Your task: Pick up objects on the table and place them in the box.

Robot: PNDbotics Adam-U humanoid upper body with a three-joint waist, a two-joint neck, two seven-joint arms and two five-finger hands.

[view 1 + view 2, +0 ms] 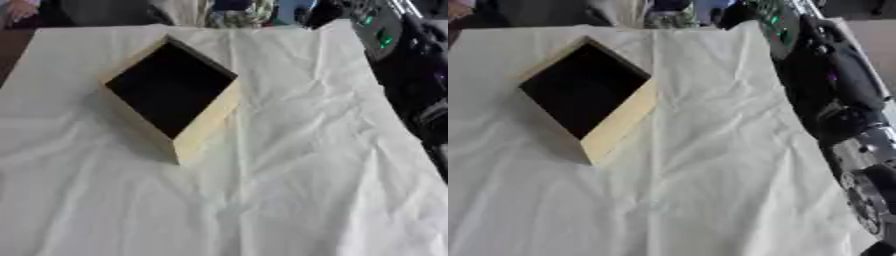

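A light wooden box [203, 126] with a dark inside stands on the white cloth, left of the middle, turned corner-on toward me. Its inside is black and shows no contents. No loose objects show on the cloth around it. My right arm [846, 125], black with silver joints, runs along the table's right edge from the lower right up to the far right corner. Its dark far end [732, 15] sits beyond the table's far edge, and the hand there is too dark to make out. My left hand shows in neither view.
The table [306, 190] is covered by a wrinkled white cloth. The part of my right arm with green lights [378, 30] is by the far right corner. Seated people and clothing line the far edge.
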